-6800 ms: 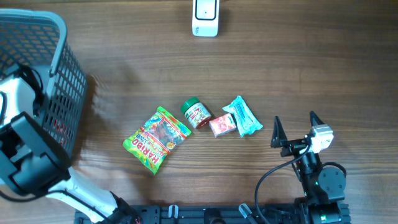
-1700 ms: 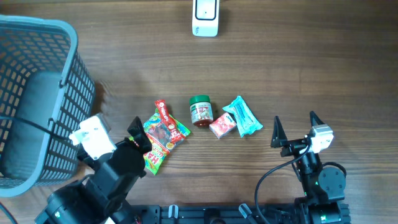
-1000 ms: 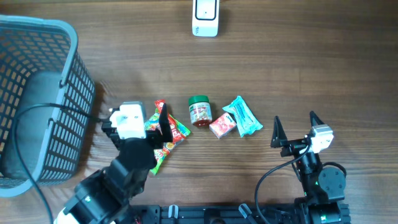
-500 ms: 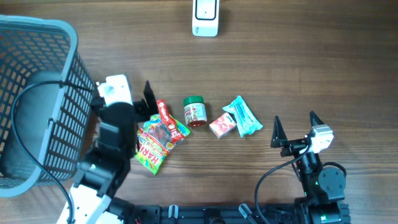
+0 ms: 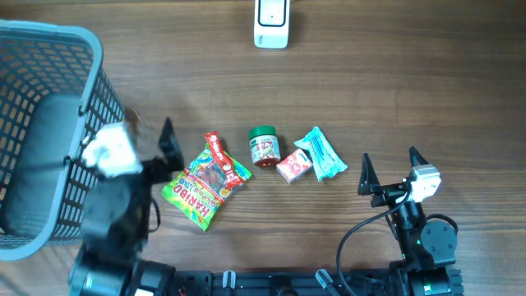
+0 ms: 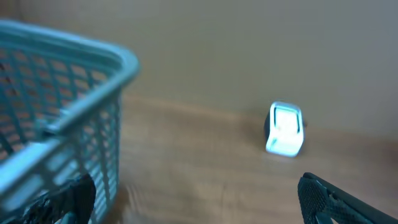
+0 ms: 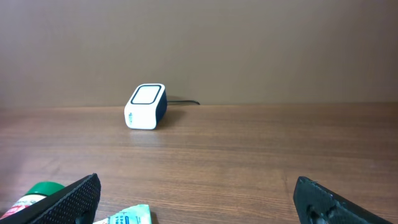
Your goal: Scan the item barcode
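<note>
The white barcode scanner (image 5: pixel 271 23) stands at the table's far edge, also in the left wrist view (image 6: pixel 285 129) and the right wrist view (image 7: pixel 146 106). A Haribo bag (image 5: pixel 205 181), a green-lidded jar (image 5: pixel 265 148), a small red packet (image 5: pixel 293 166) and a teal packet (image 5: pixel 320 154) lie in a row mid-table. My left gripper (image 5: pixel 127 136) is motion-blurred, open and empty, between the basket and the Haribo bag. My right gripper (image 5: pixel 388 160) is open and empty, right of the teal packet. The jar's lid (image 7: pixel 37 190) and the teal packet's tip (image 7: pixel 124 216) show low in the right wrist view.
A tall grey mesh basket (image 5: pixel 49 123) fills the left side, close against my left arm, and looms at the left of the left wrist view (image 6: pixel 62 124). Bare wood lies between the items and the scanner.
My left arm has swung left off the Haribo bag toward the basket, jaws staying open. The bag now lies uncovered. The right arm has not moved.
</note>
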